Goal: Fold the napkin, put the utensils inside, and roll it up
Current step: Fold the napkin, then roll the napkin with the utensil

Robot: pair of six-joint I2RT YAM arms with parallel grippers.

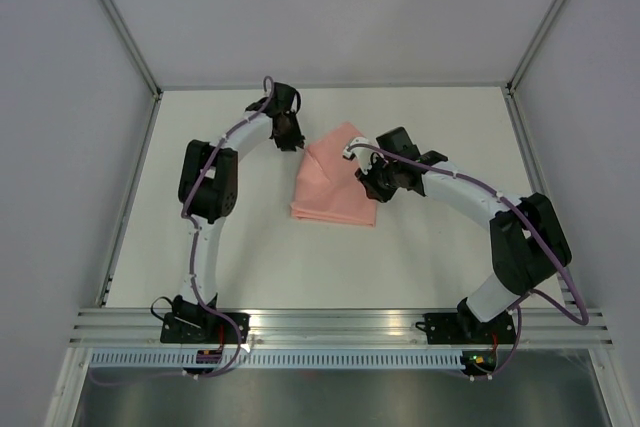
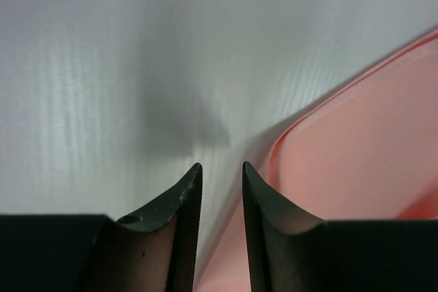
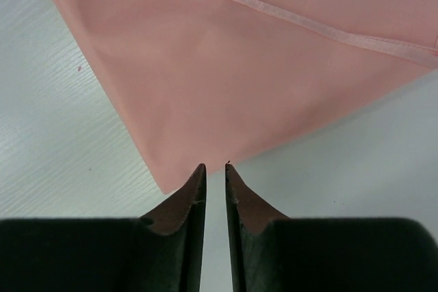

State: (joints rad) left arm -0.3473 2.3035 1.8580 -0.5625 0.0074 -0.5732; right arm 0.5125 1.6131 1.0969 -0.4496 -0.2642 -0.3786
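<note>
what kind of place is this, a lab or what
Probably a lab robot test cell: a white table walled by grey panels on aluminium framing, a left arm and right arm bolted to a rail, one pink napkin laid out.

Napkin [image 1: 333, 185]: plain salmon pink with a paler hem. Table [image 1: 300, 257]: white. Fingers [image 3: 179, 227]: black. Cables [image 1: 240, 125]: purple.

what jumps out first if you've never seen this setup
The salmon-pink napkin, folded and lying mid-table, stands out against the white table. The left gripper sits at its upper left edge and the right gripper at its right side, both empty with jaws only slightly apart.
</note>
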